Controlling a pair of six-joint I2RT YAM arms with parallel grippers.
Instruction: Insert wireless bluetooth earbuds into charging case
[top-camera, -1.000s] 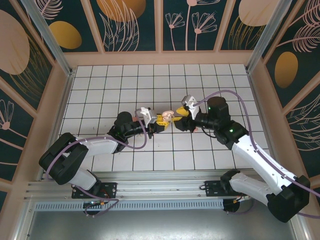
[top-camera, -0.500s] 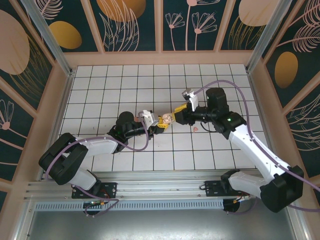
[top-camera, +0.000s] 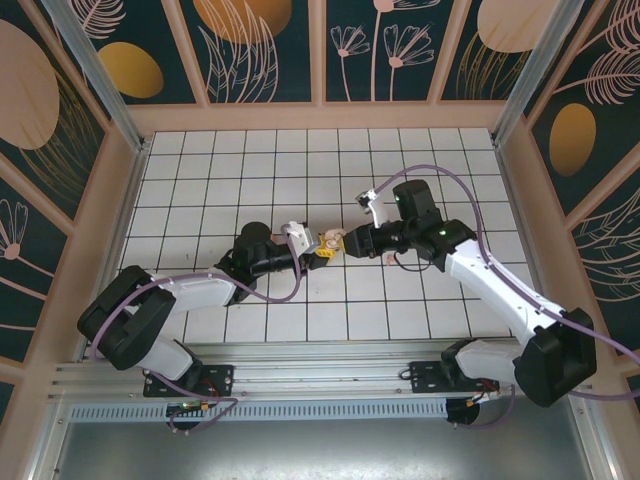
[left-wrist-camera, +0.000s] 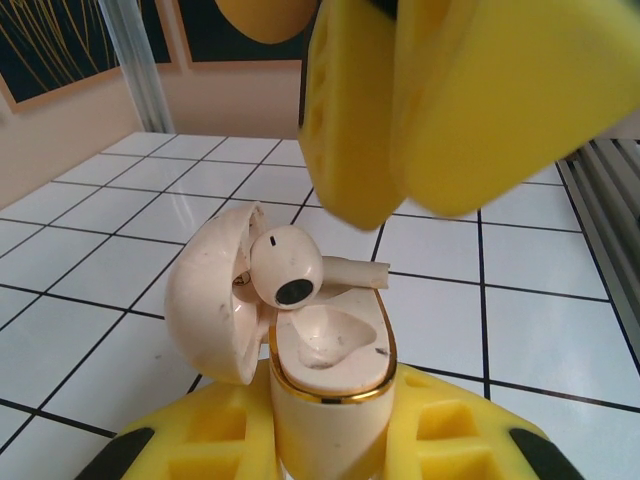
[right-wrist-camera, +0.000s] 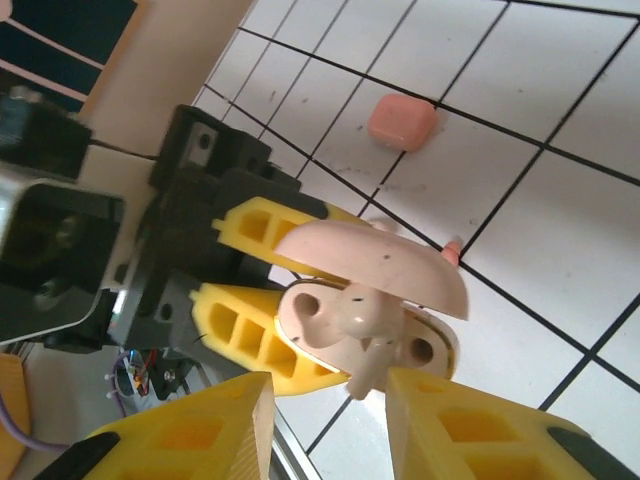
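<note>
Beige bud (left-wrist-camera: 285, 265) lies across the mouth of the case (left-wrist-camera: 325, 420). Its head is up against the open lid (left-wrist-camera: 205, 300) and its stem sticks sideways over the gold rim (left-wrist-camera: 385, 350), not down in a socket. 1 socket (left-wrist-camera: 325, 340) beside it sits bare. L gripper (top-camera: 322, 243) is clenched on the case body, holding it upright approx mid-table (top-camera: 220, 170). R gripper (right-wrist-camera: 330, 390) hangs just above w/ jaws apart, released. The stem shows between its 2 fingers w/ space beside it, and in the L wrist view those fingers are clear of the bud. In the R wrist view the lid leans over part of the case, hiding its far side. 1 pink piece (right-wrist-camera: 402, 122) lies on a tile near the case, apart from both grippers.
</note>
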